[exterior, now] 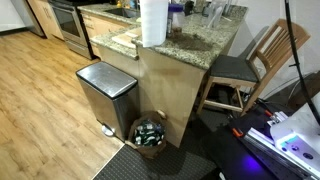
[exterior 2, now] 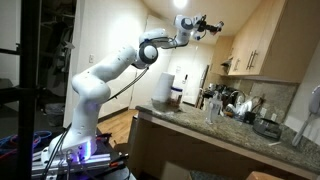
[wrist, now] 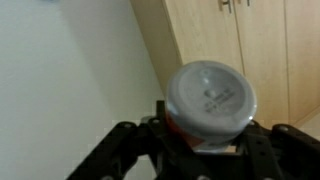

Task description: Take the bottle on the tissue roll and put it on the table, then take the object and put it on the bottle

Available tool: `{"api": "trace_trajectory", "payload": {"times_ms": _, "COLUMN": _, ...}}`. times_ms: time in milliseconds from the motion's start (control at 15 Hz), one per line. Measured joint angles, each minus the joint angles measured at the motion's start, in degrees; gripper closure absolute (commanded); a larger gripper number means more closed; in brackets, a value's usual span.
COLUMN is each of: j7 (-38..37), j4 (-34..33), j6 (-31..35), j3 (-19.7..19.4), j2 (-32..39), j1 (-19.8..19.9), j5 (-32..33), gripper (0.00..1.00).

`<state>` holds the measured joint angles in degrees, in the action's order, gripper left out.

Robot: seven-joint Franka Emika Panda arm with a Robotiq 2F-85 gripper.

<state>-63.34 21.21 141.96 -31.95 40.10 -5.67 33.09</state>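
In the wrist view my gripper (wrist: 206,142) is shut on a bottle (wrist: 210,98) with a round grey base and an orange-red band below it. The base faces the camera, against a wall and wooden cabinet doors. In an exterior view the arm is raised high near the ceiling, with the gripper (exterior 2: 206,25) well above the table (exterior 2: 205,128). The tall white tissue roll (exterior: 153,22) stands on the granite table (exterior: 205,42) near its edge. It also shows in the other exterior view (exterior 2: 161,87). Nothing shows on top of the roll.
A steel pedal bin (exterior: 106,90) and a basket of bottles (exterior: 150,133) stand on the floor by the counter base. A wooden chair (exterior: 250,62) is at the counter's end. Several kitchen items (exterior 2: 228,101) crowd the counter's back. Upper cabinets (exterior 2: 262,40) hang near the gripper.
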Motion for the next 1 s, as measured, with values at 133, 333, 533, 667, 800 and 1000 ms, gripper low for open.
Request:
{"api": "trace_trajectory", "payload": {"times_ms": 133, "j7": -7.7, "j4": 0.1, "j6": 1.1, "j3": -3.7, "j2": 1.1, "j1": 2.3, "j5": 3.5, "gripper": 0.75}}
{"api": "trace_trajectory", "payload": {"times_ms": 333, "j7": -19.2, "j4": 0.1, "j6": 1.7, "j3": -9.2, "j2": 3.7, "j1": 6.1, "j5": 8.3, "gripper": 0.75}}
{"api": "trace_trajectory", "payload": {"times_ms": 533, "j7": -26.2, "j4": 0.1, "j6": -5.2, "j3": -8.8, "j2": 5.8, "j1": 7.6, "j5": 7.4, "gripper": 0.75}}
{"api": "trace_trajectory", "payload": {"times_ms": 667, "j7": -29.9, "j4": 0.0, "j6": -10.7, "j3": -7.7, "j2": 6.5, "j1": 7.0, "j5": 6.5, "gripper": 0.75}}
{"api": "trace_trajectory", "payload": {"times_ms": 800, "j7": -33.7, "j4": -0.1, "j6": -16.3, "j3": -6.5, "j2": 6.6, "j1": 5.7, "j5": 5.9, "gripper": 0.75}}
{"api": "trace_trajectory", "payload": {"times_ms": 1000, "j7": -39.3, "j4": -0.5, "j6": -24.1, "j3": -4.5, "j2": 6.4, "j1": 3.7, "j5": 5.3, "gripper": 0.75}}
